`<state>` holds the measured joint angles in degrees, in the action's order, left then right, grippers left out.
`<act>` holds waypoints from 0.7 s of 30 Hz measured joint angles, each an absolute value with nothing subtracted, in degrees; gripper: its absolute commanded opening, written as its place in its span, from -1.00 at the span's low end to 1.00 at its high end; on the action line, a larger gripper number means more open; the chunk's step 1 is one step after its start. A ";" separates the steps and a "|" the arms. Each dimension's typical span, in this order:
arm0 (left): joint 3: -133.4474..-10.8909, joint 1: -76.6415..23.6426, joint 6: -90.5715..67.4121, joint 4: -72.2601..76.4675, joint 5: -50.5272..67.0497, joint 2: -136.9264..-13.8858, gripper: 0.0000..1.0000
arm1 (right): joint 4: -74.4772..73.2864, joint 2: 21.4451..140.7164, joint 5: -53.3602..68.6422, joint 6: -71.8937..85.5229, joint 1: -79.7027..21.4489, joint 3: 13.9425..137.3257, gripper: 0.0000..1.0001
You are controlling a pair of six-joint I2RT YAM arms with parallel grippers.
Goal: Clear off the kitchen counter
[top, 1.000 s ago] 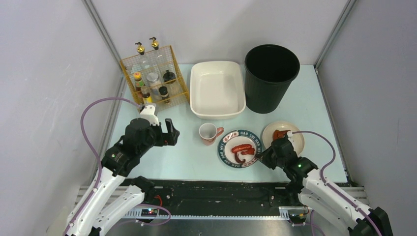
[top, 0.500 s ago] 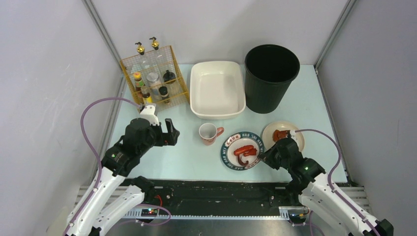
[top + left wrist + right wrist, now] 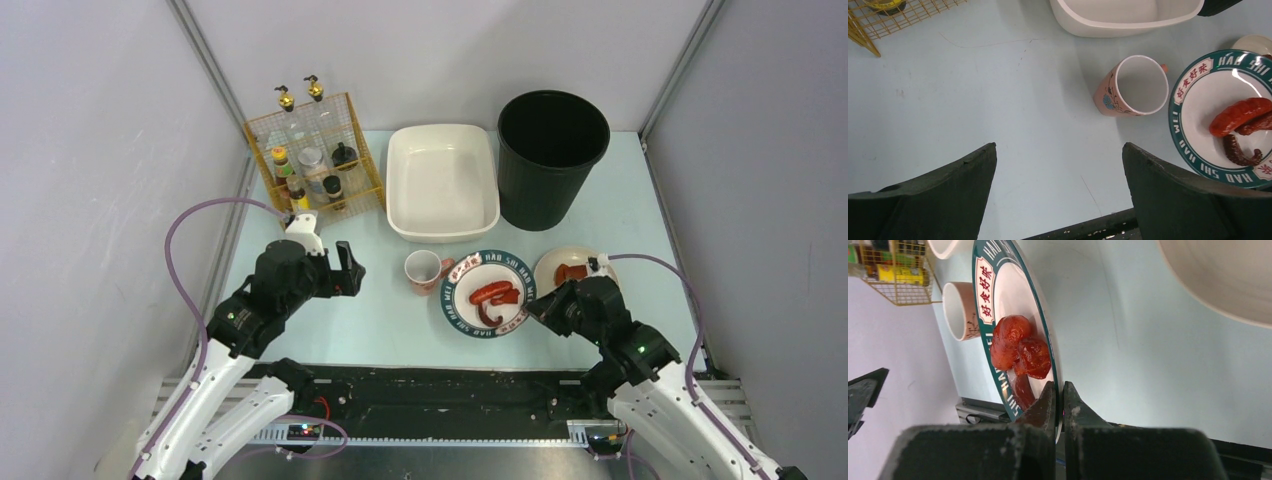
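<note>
The kitchen counter (image 3: 380, 325) is a pale mint-blue tabletop. A green-rimmed plate (image 3: 470, 310) carries red sausages (image 3: 495, 294). My right gripper (image 3: 536, 309) is shut on its right rim, and the plate is tilted off the counter; in the right wrist view the fingers (image 3: 1075, 412) pinch the plate (image 3: 984, 277) edge below the sausages (image 3: 1018, 345). A pink mug (image 3: 425, 270) stands upright just left of the plate. My left gripper (image 3: 336, 268) hangs open over bare counter (image 3: 998, 100), with the mug (image 3: 1135, 87) and plate (image 3: 1198, 85) ahead to its right.
A white basin (image 3: 442, 225) sits at the back centre with a black bin (image 3: 552, 190) to its right. A yellow wire rack (image 3: 262, 150) of bottles stands back left. A small cream plate (image 3: 560, 290) with red food (image 3: 572, 270) lies right of my right gripper.
My right gripper, shut on the plate's rim, has lifted and tilted the plate and carried it slightly away from the near edge. The sausages stayed in place on it. The left arm has not moved.
</note>
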<state>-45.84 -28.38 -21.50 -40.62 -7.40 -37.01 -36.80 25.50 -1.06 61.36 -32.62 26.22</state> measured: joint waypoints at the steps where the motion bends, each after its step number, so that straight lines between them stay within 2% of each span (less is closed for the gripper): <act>1: -45.84 -28.38 -21.52 -40.64 -7.40 -37.01 0.97 | -36.97 25.30 -0.84 61.19 -32.53 26.70 -1.00; 11: -45.84 -28.38 -21.52 -40.91 -7.40 -37.01 0.97 | -37.87 26.35 0.99 59.86 -30.37 33.30 -1.00; 21: -45.84 -28.38 -21.52 -40.91 -7.40 -37.01 0.97 | -31.40 38.94 2.83 59.44 -27.16 42.89 -1.00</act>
<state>-45.84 -28.38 -21.52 -40.91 -7.40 -37.01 -31.40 38.94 2.83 59.44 -27.16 42.89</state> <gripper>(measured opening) 0.985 0.036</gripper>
